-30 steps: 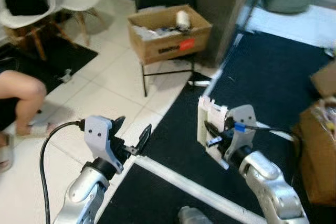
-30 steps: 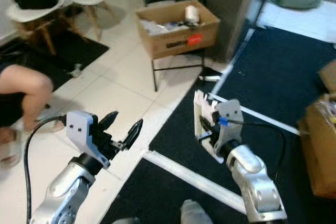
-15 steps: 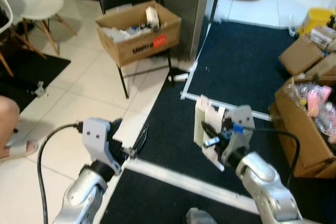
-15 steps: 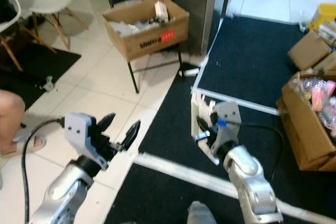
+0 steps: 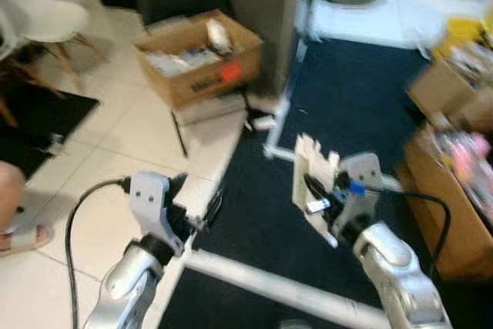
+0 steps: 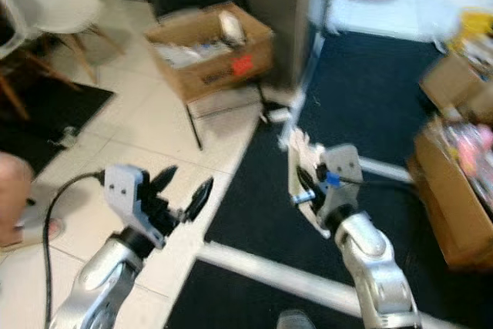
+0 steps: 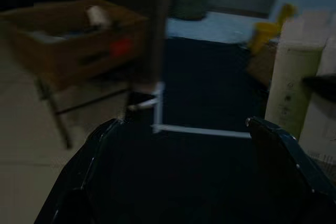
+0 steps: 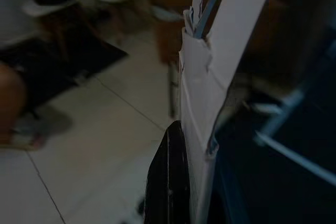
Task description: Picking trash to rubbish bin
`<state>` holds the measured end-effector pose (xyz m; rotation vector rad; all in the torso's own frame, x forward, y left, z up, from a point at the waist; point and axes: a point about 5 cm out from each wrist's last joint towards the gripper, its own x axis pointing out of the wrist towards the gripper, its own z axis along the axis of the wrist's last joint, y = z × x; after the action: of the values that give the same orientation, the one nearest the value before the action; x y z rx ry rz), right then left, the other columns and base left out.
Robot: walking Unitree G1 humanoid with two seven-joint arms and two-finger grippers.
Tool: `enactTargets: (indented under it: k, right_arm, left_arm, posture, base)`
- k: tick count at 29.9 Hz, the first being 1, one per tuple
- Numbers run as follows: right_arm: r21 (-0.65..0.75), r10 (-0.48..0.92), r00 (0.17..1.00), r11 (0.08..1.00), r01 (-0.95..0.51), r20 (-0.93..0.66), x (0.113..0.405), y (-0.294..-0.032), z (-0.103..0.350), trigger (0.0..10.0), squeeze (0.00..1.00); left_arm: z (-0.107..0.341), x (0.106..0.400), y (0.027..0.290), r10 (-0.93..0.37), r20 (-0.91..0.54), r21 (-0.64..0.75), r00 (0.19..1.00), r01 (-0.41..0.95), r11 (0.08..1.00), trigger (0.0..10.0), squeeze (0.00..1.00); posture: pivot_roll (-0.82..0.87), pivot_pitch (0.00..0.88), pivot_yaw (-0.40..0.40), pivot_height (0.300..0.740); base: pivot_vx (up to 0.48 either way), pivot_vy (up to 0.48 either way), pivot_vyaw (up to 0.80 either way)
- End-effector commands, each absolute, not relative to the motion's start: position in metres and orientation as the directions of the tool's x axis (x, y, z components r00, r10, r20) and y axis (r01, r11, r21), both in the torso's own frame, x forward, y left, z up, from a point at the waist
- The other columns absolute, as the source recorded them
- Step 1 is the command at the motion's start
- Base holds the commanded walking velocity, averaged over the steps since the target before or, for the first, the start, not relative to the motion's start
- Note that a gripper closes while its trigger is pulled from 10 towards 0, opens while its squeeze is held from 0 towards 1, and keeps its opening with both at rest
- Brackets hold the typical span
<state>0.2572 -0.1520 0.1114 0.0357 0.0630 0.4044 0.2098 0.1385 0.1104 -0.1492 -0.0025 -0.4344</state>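
Observation:
My right gripper (image 5: 313, 195) is shut on a flattened white carton (image 5: 307, 173), held upright at mid height over the dark carpet. The right wrist view has the carton (image 8: 206, 82) standing edge-on against one black finger (image 8: 168, 182). My left gripper (image 6: 185, 187) hovers open with nothing in it over the edge where white tiles meet the carpet. Its two fingers (image 7: 86, 174) frame the floor ahead, and the carton (image 7: 294, 72) stands off to one side. The pictures are blurred.
A cardboard box of clutter (image 5: 196, 59) rests on a black chair at the back left. Open cardboard boxes (image 5: 454, 190) stand at the right. A small white bottle (image 5: 262, 122) lies by the carpet's corner. A person's foot (image 5: 15, 233) and white chairs (image 5: 42, 13) are at the left.
The whole picture has shifted and blurred, so the camera has turned. Both arms keep their pose, and the right gripper still holds the white carton.

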Motion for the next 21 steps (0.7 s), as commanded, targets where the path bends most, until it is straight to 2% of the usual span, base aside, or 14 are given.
enactTargets:
  k: [1,7,21]
  right_arm:
    - [0.046,0.396,0.916,0.918,-0.394,-0.062,0.2553,-0.1520,0.1076,10.0,0.00]
    - [0.021,0.391,0.916,0.920,-0.391,-0.087,0.2557,-0.1523,0.1055,10.0,0.00]
    - [0.006,0.385,0.918,0.922,-0.386,-0.091,0.2568,-0.1525,0.1049,10.0,0.00]
  left_arm:
    - [0.1094,0.2114,0.1398,-0.421,0.022,-0.122,0.907,0.421,0.899,10.0,0.00]
    - [0.1093,0.2118,0.1393,-0.423,0.023,-0.126,0.906,0.422,0.898,10.0,0.00]
    - [0.1103,0.2120,0.1395,-0.421,0.030,-0.128,0.907,0.421,0.898,10.0,0.00]
  posture:
    - [-0.09,0.030,0.056,0.740]
    - [-0.09,0.029,0.057,0.740]
    - [-0.09,0.040,0.055,0.740]
  base:
    - [0.480,0.000,0.00]
    - [0.480,0.000,-0.08]
    - [0.480,0.000,-0.80]
